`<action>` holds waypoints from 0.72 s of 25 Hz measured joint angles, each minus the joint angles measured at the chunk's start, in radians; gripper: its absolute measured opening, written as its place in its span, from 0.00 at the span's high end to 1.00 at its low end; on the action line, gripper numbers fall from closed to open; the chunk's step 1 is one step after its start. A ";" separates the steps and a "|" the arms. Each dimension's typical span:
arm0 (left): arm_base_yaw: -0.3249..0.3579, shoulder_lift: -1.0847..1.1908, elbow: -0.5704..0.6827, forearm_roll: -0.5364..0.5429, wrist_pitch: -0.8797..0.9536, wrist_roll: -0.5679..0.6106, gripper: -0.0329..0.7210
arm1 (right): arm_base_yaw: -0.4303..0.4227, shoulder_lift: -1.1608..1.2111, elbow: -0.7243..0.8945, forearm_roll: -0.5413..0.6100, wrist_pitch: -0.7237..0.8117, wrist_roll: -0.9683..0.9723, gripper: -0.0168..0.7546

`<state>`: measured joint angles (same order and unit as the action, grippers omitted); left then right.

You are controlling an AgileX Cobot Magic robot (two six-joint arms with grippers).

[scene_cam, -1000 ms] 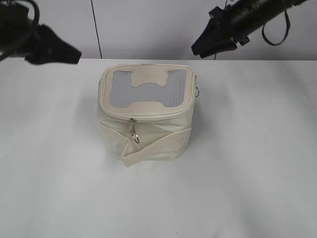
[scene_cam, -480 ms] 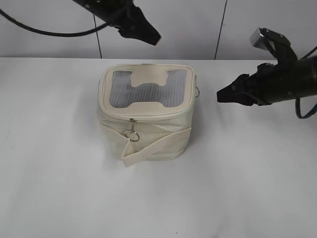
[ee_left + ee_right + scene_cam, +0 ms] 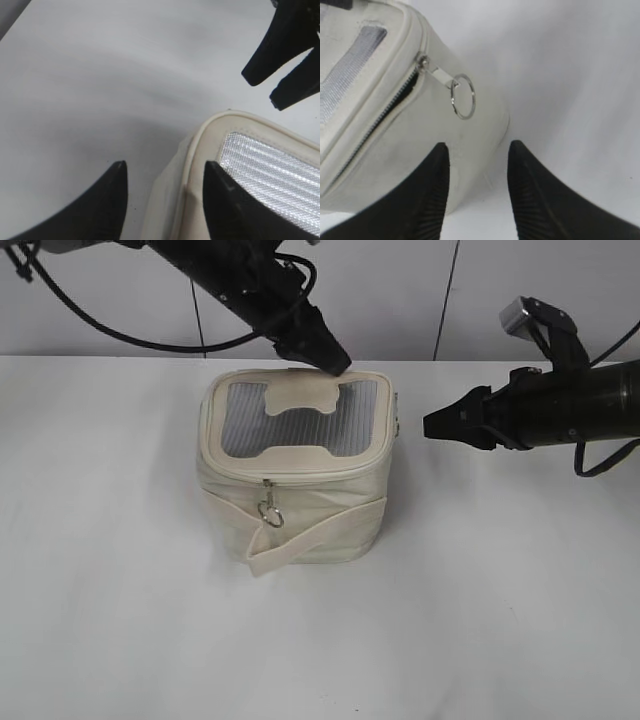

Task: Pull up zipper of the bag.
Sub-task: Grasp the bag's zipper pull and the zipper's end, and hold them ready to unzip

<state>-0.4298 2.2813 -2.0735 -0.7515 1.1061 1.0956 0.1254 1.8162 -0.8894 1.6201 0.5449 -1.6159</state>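
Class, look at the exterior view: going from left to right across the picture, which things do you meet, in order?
Left hand at the bag's far edge → bag → right hand, clear of the bag. The left hand overlaps the bag's top, so its place is by where its arm begins.

bag [image 3: 295, 465] mid-table [image 3: 500, 620] | left hand [image 3: 335, 362] over its back edge | right hand [image 3: 432, 427] beside its right

a plain white desk [image 3: 120, 620] fills the scene under soft, even light. behind it stands a pale grey wall [image 3: 390, 290] with two thin dark vertical seams.
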 joint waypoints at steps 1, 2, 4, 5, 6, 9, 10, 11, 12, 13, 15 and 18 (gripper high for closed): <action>0.000 0.005 0.000 0.000 0.000 -0.001 0.46 | 0.001 0.000 0.000 0.011 0.000 -0.011 0.56; 0.000 0.010 -0.001 -0.001 0.000 -0.005 0.46 | 0.001 0.000 0.000 0.022 0.000 -0.020 0.56; -0.001 0.021 -0.001 -0.004 0.000 -0.014 0.46 | 0.001 0.002 0.000 0.034 0.000 -0.036 0.56; -0.001 0.024 -0.001 -0.007 0.000 -0.015 0.46 | 0.001 0.003 0.000 0.038 0.001 -0.040 0.56; -0.001 0.027 -0.001 -0.007 0.001 -0.017 0.46 | 0.002 0.005 0.000 0.040 0.001 -0.043 0.56; -0.001 0.027 -0.002 -0.004 0.006 -0.018 0.56 | 0.003 0.022 0.000 0.052 0.004 -0.054 0.56; -0.001 0.027 -0.003 0.001 0.011 -0.019 0.64 | 0.005 0.030 0.000 0.054 0.005 -0.058 0.56; -0.002 0.027 -0.003 0.004 0.019 -0.019 0.73 | 0.008 0.040 0.000 0.056 0.005 -0.062 0.56; -0.003 0.027 -0.003 0.008 0.025 -0.019 0.83 | 0.013 0.048 -0.001 0.061 0.005 -0.070 0.56; -0.004 0.027 -0.004 0.012 0.025 -0.019 0.89 | 0.022 0.058 -0.002 0.069 0.005 -0.086 0.56; -0.004 0.027 -0.007 0.017 0.026 -0.019 0.93 | 0.040 0.073 -0.002 0.103 0.005 -0.147 0.56; -0.005 0.027 -0.007 0.019 0.026 -0.019 0.94 | 0.074 0.085 -0.003 0.178 0.004 -0.273 0.56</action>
<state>-0.4347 2.3084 -2.0800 -0.7328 1.1323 1.0768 0.1994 1.9012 -0.8924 1.7978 0.5492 -1.8893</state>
